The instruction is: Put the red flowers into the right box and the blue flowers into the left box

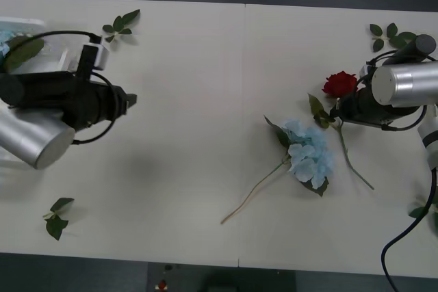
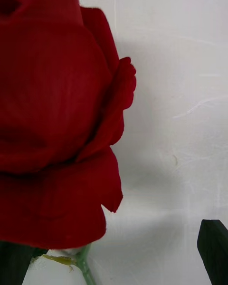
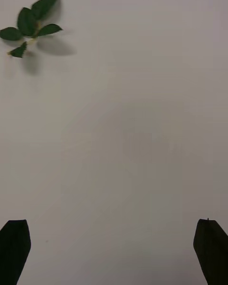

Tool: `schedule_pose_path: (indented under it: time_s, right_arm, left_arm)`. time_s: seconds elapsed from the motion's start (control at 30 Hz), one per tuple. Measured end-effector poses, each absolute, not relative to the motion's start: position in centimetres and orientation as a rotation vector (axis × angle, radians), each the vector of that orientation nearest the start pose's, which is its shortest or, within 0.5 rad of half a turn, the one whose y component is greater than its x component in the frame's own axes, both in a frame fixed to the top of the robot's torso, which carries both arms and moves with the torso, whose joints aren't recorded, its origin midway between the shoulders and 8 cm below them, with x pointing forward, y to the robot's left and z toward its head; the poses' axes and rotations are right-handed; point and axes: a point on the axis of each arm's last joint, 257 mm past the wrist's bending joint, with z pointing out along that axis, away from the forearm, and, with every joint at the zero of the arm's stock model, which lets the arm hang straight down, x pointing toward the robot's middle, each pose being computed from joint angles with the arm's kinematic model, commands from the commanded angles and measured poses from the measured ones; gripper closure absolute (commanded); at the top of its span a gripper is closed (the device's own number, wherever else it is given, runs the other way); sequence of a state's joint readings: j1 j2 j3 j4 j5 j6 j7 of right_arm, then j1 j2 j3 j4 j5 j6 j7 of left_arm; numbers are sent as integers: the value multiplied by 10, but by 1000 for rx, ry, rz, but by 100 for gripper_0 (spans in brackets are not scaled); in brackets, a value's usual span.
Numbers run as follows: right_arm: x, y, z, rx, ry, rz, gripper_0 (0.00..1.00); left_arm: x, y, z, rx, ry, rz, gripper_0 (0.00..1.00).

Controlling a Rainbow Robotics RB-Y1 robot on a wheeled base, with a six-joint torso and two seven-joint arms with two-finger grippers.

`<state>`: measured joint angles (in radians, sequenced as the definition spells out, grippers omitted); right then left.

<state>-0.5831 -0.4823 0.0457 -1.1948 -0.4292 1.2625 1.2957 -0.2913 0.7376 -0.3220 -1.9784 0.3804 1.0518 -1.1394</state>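
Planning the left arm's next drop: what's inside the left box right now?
The left box sits at the table's far left corner, behind the left gripper. A blue flower head and a dark leaf show inside. The left arm covers the rest of its interior.

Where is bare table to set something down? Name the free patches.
Free: the wide middle between the left gripper and the blue flower; the near strip between the leaf sprig and that flower's stem. Crowded: the right side, where the right gripper is at the red rose beside the blue flower.
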Motion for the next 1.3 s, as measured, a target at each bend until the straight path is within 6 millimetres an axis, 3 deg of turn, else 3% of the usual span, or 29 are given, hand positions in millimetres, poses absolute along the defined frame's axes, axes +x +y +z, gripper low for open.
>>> schedule_pose_path:
  time_s: [0.13, 0.5, 0.6, 0.67, 0.7, 0.73, 0.8, 1.07, 1.3]
  right_arm:
    - [563, -330, -310, 273, 2601, 37, 0]
    - [566, -329, -312, 265, 2589, 34, 0]
    - [564, -329, -317, 259, 2601, 27, 1]
    - [563, -328, -318, 253, 2604, 24, 25]
    - [563, -328, -318, 253, 2604, 24, 58]
    - [563, -328, -318, 253, 2604, 24, 80]
    - [563, -328, -318, 253, 2604, 24, 97]
    - [563, -327, -318, 253, 2604, 25, 100]
    - [563, -327, -318, 253, 2604, 26, 100]
  left_arm:
    - [512, 188, -220, 353, 2176, -99, 0]
    - [464, 101, -262, 561, 2205, -204, 0]
    - [455, 74, -266, 613, 2184, -221, 0]
    - [451, 56, -266, 646, 2165, -216, 0]
    - [448, 48, -266, 662, 2164, -208, 0]
    - [444, 41, -268, 676, 2168, -204, 0]
    - [436, 23, -270, 707, 2172, -201, 0]
    - [409, -31, -280, 793, 2174, -239, 0]
    - [412, -56, -304, 859, 2198, -192, 0]
